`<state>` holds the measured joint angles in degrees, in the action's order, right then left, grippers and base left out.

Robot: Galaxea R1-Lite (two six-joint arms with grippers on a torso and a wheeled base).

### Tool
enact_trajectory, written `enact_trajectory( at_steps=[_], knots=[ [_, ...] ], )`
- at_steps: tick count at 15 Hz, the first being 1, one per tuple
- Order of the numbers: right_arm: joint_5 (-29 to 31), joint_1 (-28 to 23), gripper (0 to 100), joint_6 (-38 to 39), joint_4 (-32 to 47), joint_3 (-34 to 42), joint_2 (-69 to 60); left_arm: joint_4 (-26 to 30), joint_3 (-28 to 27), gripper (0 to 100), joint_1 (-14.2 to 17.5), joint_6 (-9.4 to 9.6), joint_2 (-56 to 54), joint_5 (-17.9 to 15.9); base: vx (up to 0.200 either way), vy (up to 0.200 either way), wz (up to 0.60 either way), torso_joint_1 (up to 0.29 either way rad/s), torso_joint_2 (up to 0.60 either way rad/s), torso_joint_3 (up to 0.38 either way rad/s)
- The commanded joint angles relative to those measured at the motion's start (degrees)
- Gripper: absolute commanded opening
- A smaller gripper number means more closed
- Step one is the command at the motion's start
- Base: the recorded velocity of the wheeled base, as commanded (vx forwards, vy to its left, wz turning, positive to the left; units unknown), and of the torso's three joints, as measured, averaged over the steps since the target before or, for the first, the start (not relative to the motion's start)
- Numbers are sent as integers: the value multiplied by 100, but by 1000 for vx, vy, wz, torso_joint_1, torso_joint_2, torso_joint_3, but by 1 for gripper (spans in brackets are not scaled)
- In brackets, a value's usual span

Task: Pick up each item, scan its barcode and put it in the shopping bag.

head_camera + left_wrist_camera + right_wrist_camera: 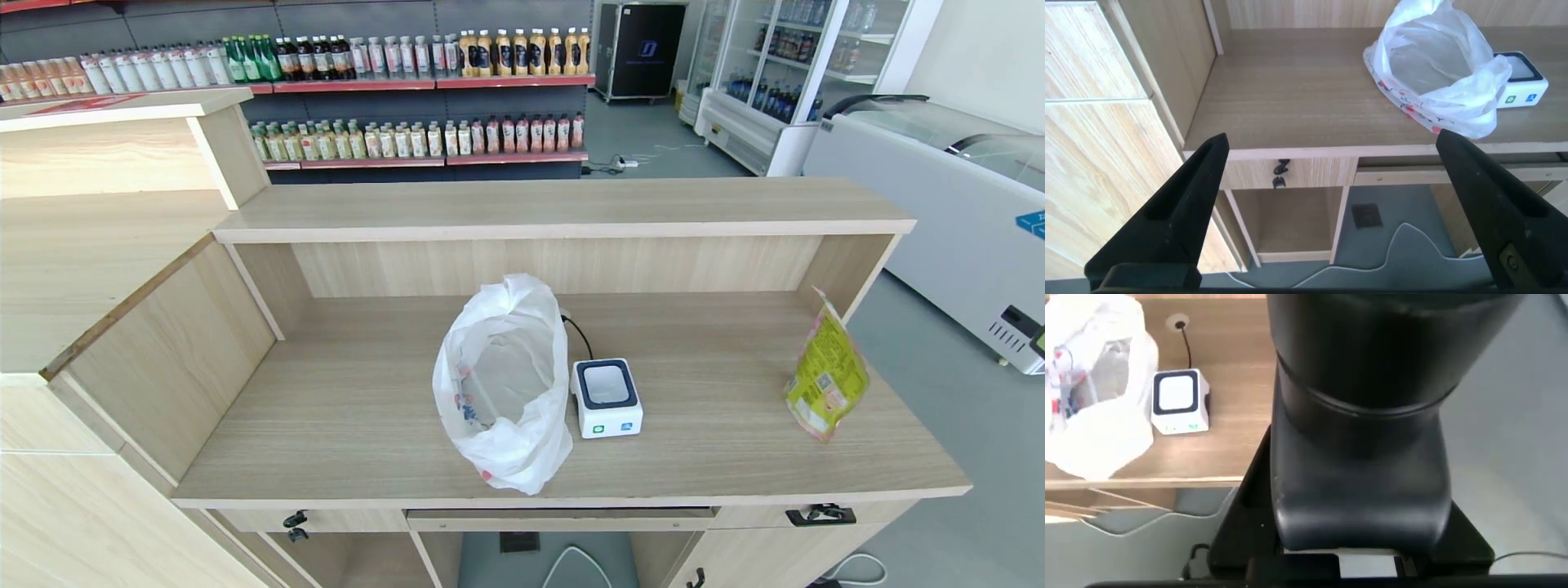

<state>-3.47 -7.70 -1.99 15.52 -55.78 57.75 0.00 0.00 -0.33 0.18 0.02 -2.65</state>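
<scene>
The step in hand, as I judge it, is to scan and bag the dark item already in the right gripper; the snack pouch [826, 371] stands alone at the right of the frame in the head view, near the right end of the tabletop [718, 343] and well apart from the scanner [606, 398] and the shopping bag [502, 384].

The left gripper [1339, 220] hangs low in front of the tabletop's edge with its fingers [1196, 208] spread wide and nothing between them. The right gripper [1360, 523] is partly closed, most likely on the dark item that covers its view.

The pouch is nearer to the right arm, so that arm seems the better one once it is free. I would take it by the flat sealed top edge, where the film is stiff, and not by the soft belly. Then the printed face must turn toward the scanner's window before the pouch goes into the bag.

The pouch is a glossy yellow-green film, a little crumpled, and stands tilted. It probably slips and bends easily.

The bag, in the middle of the frame, is thin white half-transparent plastic with some red and blue print. It is slumped, with its mouth open upward. The scanner is just beside it, perhaps touching: a small white box with a dark-framed window and a black cable behind. The tabletop is a smooth, pale wood-grain surface.
</scene>
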Motion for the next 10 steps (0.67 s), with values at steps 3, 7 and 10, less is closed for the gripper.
enact_trajectory(
  at_steps=[3,7,10],
  knots=[
    [-233,-240,0,726,-295,-196,1221,0,0,100,-2,-1,6,1,0,0,600,2,1,-2],
    [-2755,-979,0,1447,-1332,-161,2417,0,0,100,-2,-1,6,-8,0,0,300,5,5,0],
    [-5251,-1682,0,506,-1482,24,3137,0,0,100,-2,-1,6,-8,0,0,0,0,0,0]
  ],
)
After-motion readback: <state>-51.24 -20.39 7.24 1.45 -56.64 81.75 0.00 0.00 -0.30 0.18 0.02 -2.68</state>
